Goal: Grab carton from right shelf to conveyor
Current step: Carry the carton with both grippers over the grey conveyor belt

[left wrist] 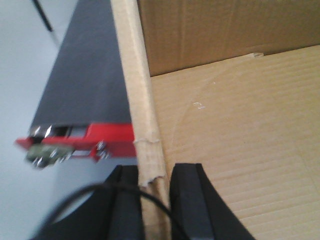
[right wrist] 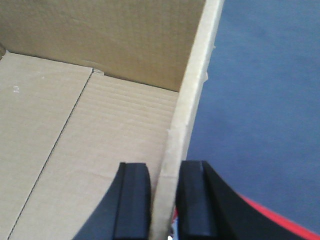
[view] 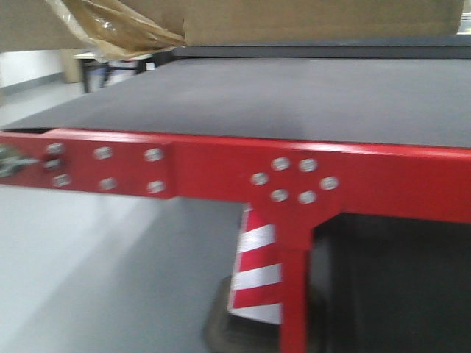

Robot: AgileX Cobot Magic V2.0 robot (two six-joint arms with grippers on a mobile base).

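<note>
The carton (view: pixel 316 20) is an open brown cardboard box; only its underside shows at the top of the front view, above the dark conveyor belt (view: pixel 294 95). My left gripper (left wrist: pixel 152 175) is shut on the carton's left wall (left wrist: pixel 135 90), one finger inside the box, one outside. My right gripper (right wrist: pixel 164 175) is shut on the carton's right wall (right wrist: pixel 192 100), likewise straddling it. Both wrist views look down into the carton's empty floor (left wrist: pixel 240 135) (right wrist: pixel 90 140). The dark belt lies below the carton on both sides (left wrist: pixel 85 85) (right wrist: pixel 260 100).
The conveyor's red steel frame (view: pixel 294 176) with bolted plates runs across the front, with a red leg (view: pixel 293 301). A red-and-white striped cone (view: pixel 256 272) stands on the grey floor behind the leg. Torn tape (view: pixel 110 29) hangs from the carton's left corner.
</note>
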